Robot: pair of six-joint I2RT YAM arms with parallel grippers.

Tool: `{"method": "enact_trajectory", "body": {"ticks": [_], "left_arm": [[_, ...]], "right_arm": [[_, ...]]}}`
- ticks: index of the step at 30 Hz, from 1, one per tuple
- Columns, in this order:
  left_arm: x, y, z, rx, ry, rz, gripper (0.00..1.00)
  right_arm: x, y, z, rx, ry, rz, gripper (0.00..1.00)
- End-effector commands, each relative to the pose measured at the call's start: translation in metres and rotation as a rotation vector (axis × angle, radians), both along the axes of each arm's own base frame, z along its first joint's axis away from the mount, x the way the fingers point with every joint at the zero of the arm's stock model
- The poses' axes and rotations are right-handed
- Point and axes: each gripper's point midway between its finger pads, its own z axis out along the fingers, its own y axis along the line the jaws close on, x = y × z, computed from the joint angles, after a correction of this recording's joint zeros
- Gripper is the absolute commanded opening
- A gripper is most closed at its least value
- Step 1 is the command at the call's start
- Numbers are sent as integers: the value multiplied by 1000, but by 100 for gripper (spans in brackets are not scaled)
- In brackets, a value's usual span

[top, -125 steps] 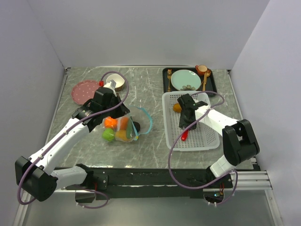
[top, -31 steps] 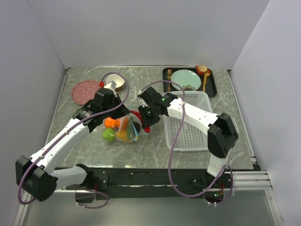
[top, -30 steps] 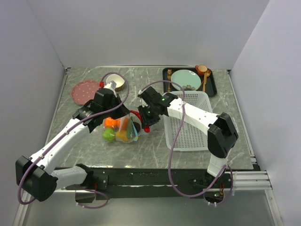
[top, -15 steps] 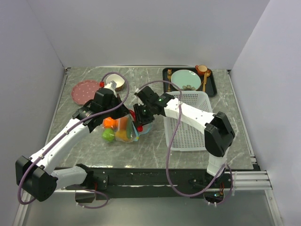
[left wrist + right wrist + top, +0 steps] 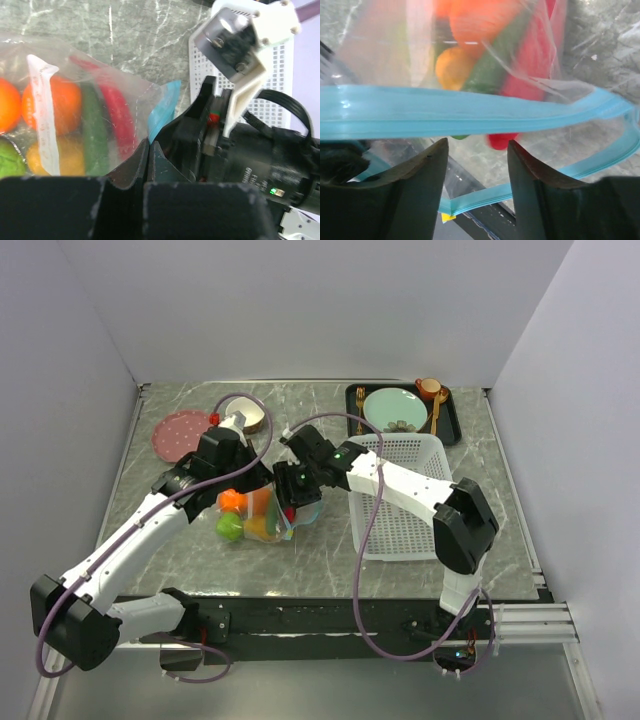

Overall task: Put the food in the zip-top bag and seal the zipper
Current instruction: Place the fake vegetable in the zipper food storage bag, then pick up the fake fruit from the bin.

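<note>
The zip-top bag (image 5: 258, 518) lies left of centre, holding two oranges (image 5: 65, 107), a green apple (image 5: 230, 527), a yellow fruit (image 5: 452, 67), the long green pepper (image 5: 92, 130) and the red chili (image 5: 114, 112). My left gripper (image 5: 148, 145) is shut on the bag's edge, where the teal-blue zipper (image 5: 164, 106) comes out of its tips. My right gripper (image 5: 477, 145) hangs at the bag's open mouth, jaws apart and empty. The zipper strip (image 5: 445, 112) runs across just ahead of them, and the chili (image 5: 535, 65) lies inside behind the plastic.
A white mesh basket (image 5: 400, 530) stands right of the bag. A black tray with a teal plate (image 5: 395, 408) and an orange cup (image 5: 428, 388) sits at the back right. A pink plate (image 5: 182, 433) and a small bowl (image 5: 243, 412) are at the back left.
My right gripper carried the red chili from the basket to the bag's mouth, then opened; the chili now lies inside the bag. The left gripper has kept its hold.
</note>
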Motion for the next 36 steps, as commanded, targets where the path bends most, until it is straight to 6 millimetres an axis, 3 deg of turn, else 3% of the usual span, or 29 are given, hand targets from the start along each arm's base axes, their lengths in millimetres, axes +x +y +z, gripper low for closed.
{"method": "enact_trajectory", "body": {"ticks": [1, 6, 12, 16, 19, 23, 27, 31, 36], "left_arm": [[3, -1, 30, -34, -78, -5, 1], [3, 1, 32, -36, -85, 7, 1], [3, 3, 34, -32, -90, 14, 1], [4, 0, 32, -35, -85, 5, 1], [3, 0, 32, -34, -82, 1, 1], [2, 0, 31, -33, -83, -2, 1], [1, 2, 30, -31, -82, 3, 1], [1, 1, 32, -35, -87, -2, 1], [1, 2, 32, -27, -92, -4, 1]], "right_arm": [[-4, 10, 36, 115, -64, 38, 64], [9, -13, 35, 25, -130, -42, 68], [26, -66, 44, -113, -243, -198, 75], [32, -94, 66, -91, -306, -266, 80], [40, -119, 72, -95, -332, -347, 83], [58, -167, 67, -107, -305, -553, 91], [71, -193, 63, -48, -244, -679, 94], [78, -206, 52, -50, -186, -731, 95], [82, -206, 39, 43, -120, -735, 100]]}}
